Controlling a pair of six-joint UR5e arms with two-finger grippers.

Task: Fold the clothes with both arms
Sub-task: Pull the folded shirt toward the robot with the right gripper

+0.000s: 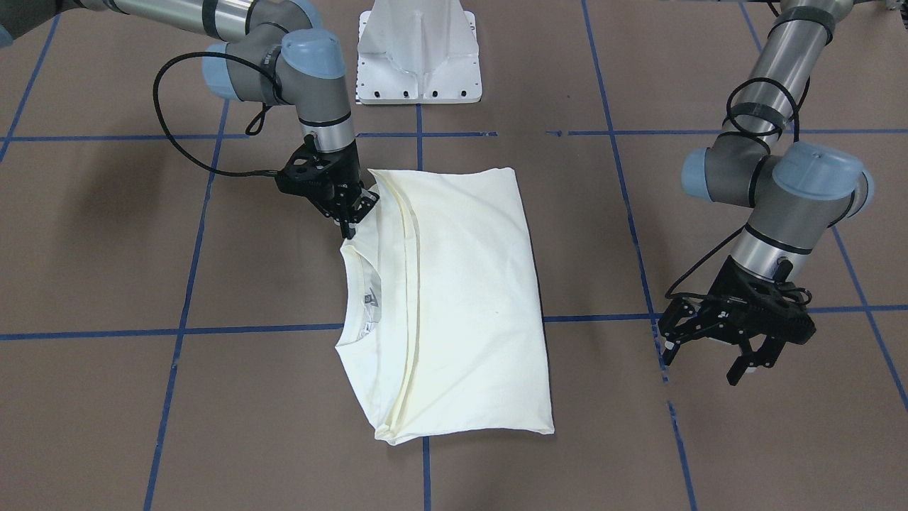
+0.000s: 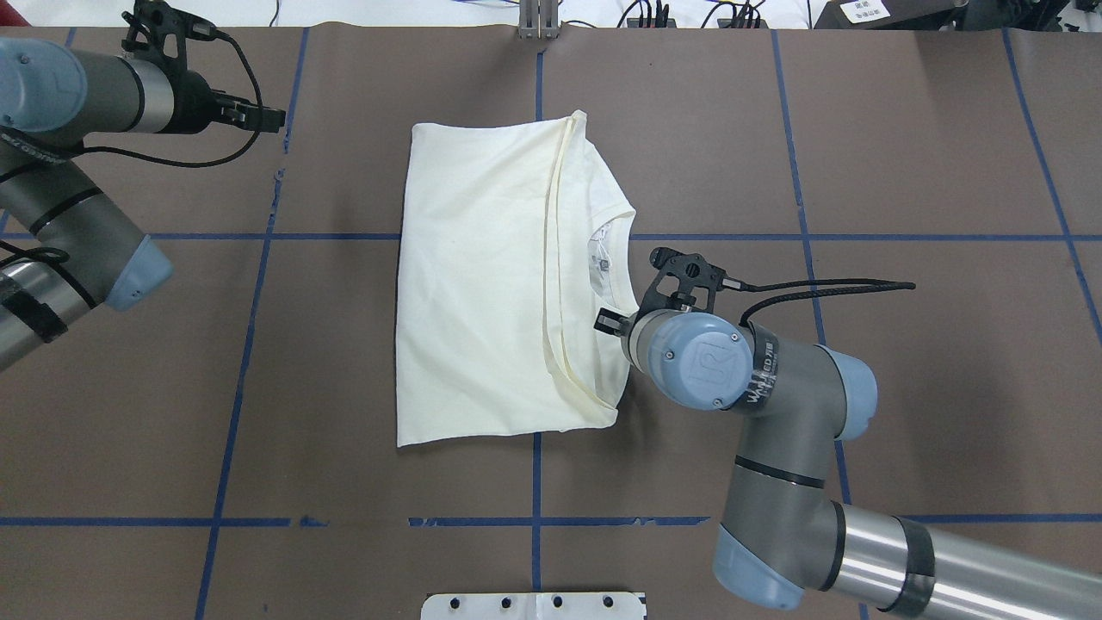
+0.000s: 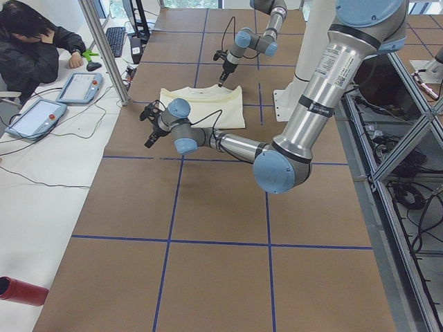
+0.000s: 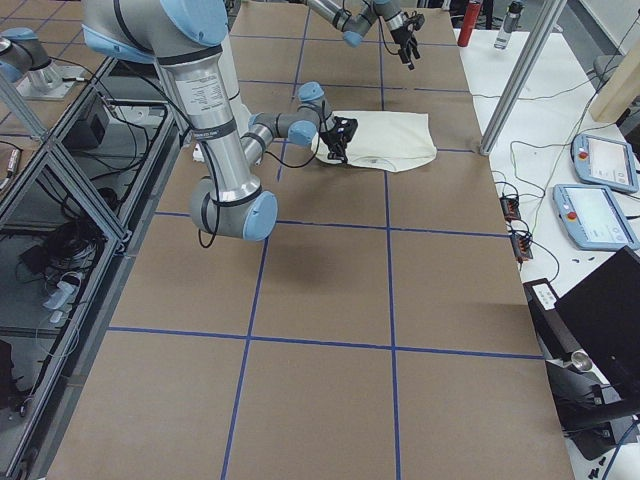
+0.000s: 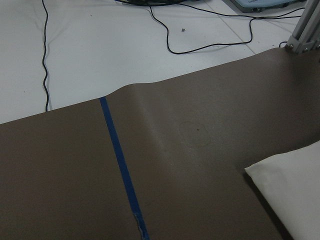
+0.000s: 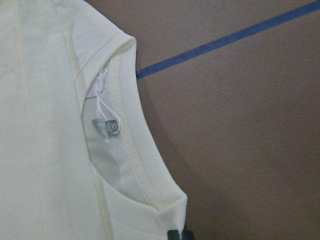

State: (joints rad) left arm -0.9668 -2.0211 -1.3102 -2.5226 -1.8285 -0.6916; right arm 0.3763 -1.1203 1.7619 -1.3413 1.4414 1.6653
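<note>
The cream-white shirt (image 1: 461,298) lies folded into a rectangle on the brown table, plain side up, its ribbed neck (image 6: 131,145) and inner label turned to the robot's right. My right gripper (image 1: 350,221) sits at the neck-side edge near the shoulder, fingers together on a pinch of fabric that rises toward it. In the right wrist view only a dark fingertip (image 6: 178,235) shows at the fold. In the overhead view the wrist covers most of the right gripper (image 2: 608,323). My left gripper (image 1: 709,358) hangs open above bare table, well clear of the shirt (image 2: 482,284). The left wrist view catches just a shirt corner (image 5: 295,195).
Blue tape lines (image 1: 248,331) divide the brown table into squares. The white pedestal base (image 1: 418,57) stands behind the shirt. At the far table edge there is a metal post (image 3: 104,52), a person at a desk (image 3: 31,48) and two tablets (image 4: 595,190).
</note>
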